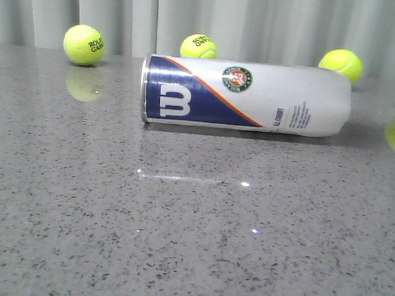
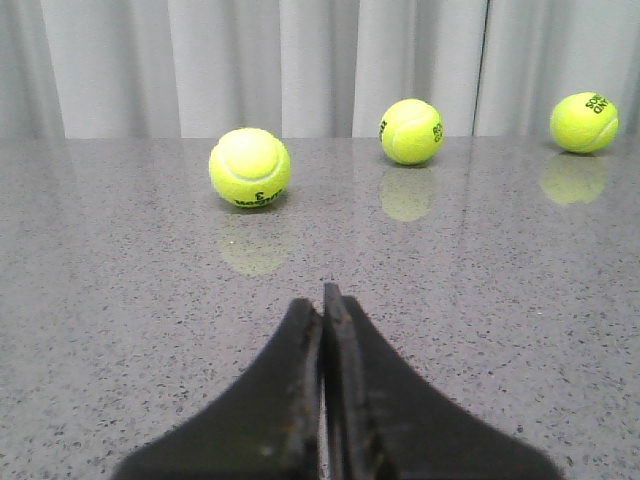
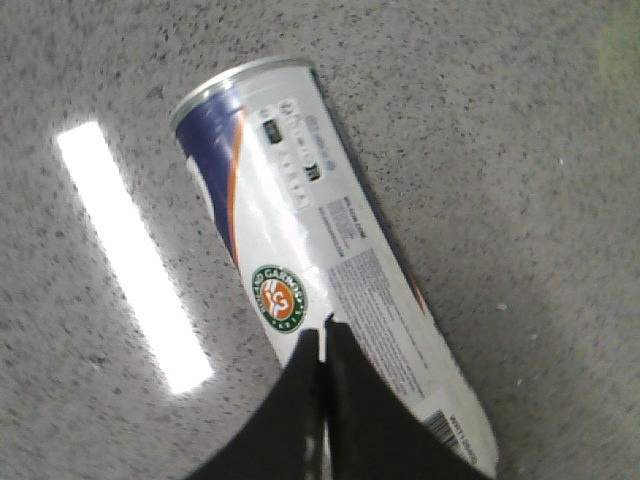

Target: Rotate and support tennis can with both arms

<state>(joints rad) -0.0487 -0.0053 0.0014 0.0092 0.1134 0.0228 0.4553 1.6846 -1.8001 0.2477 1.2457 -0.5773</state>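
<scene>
**A:** What is shown in the front view?

**B:** The tennis can (image 1: 247, 97) is seen lying on its side on the grey table (image 1: 175, 243), silver rim to the left, logo and round badge facing the camera. Four tennis balls (image 1: 84, 44) are spread behind it, well apart from it except two just behind its upper edge. No arm is seen in this view.

**A:** And the left wrist view?

**B:** The left gripper (image 2: 323, 300) is seen with its fingers pressed together, nothing held between them. It is pointed across bare table toward three balls (image 2: 250, 167); the can is not in this view.

**A:** The right wrist view?

**B:** The right gripper (image 3: 325, 330) is likewise closed and empty. It hangs above the can (image 3: 320, 250), the tips lying over the label just beside the badge. Whether contact is made cannot be told.

**A:** What could go wrong from here?

**B:** It is judged that no grasp has been started. A round can on a smooth, glossy surface is likely to roll if pushed off-centre by closed fingers. With the left gripper aimed away from the can, support may arrive late, and a ball could be knocked during the approach.
</scene>
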